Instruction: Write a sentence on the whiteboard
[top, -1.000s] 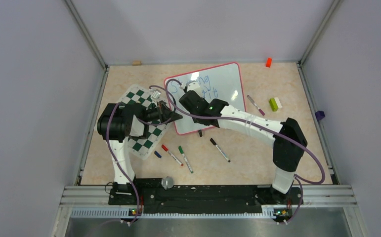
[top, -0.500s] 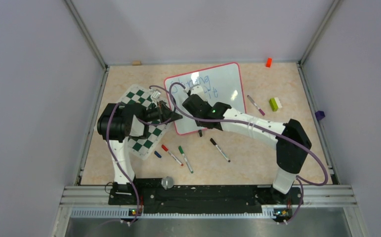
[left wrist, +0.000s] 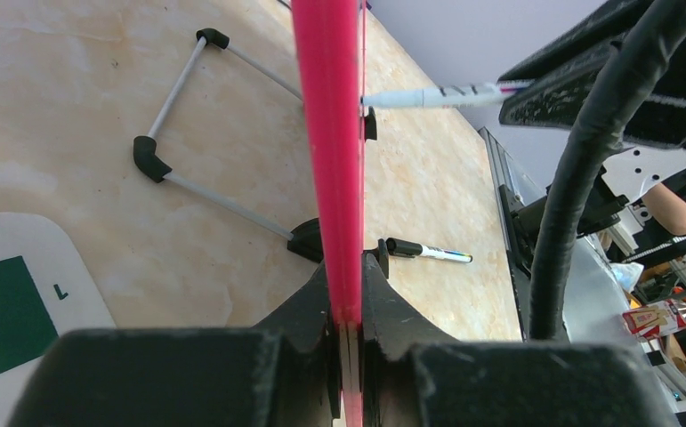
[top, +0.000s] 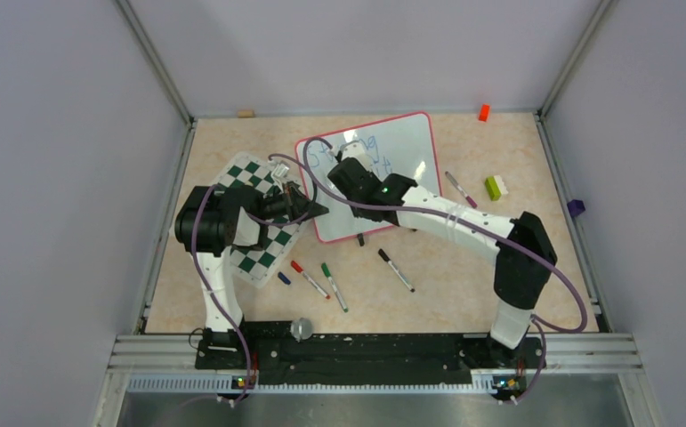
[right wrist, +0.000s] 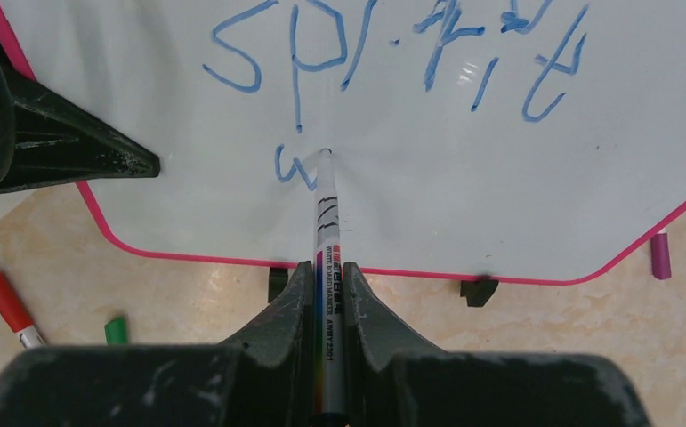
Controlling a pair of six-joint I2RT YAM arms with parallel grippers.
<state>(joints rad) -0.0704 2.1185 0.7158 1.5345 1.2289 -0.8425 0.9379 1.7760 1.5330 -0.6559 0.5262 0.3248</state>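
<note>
While left gripper (left wrist: pixel 346 285) pinches whiteboard (left wrist: pixel 328 133) by pink frame, right gripper (right wrist: pixel 328 271) clamps marker (right wrist: pixel 325 191) (tip touching board under blue sentence (right wrist: pixel 348 53)).

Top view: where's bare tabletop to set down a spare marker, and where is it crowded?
Bare: the far patch between the whiteboard and the orange block, and the near patch between the black marker and the right arm. Crowded: near the chessboard mat, where the red marker and green marker lie.

Left gripper (left wrist: pixel 346 298) clamped shut, right gripper (right wrist: pixel 328 286) clamped shut
</note>
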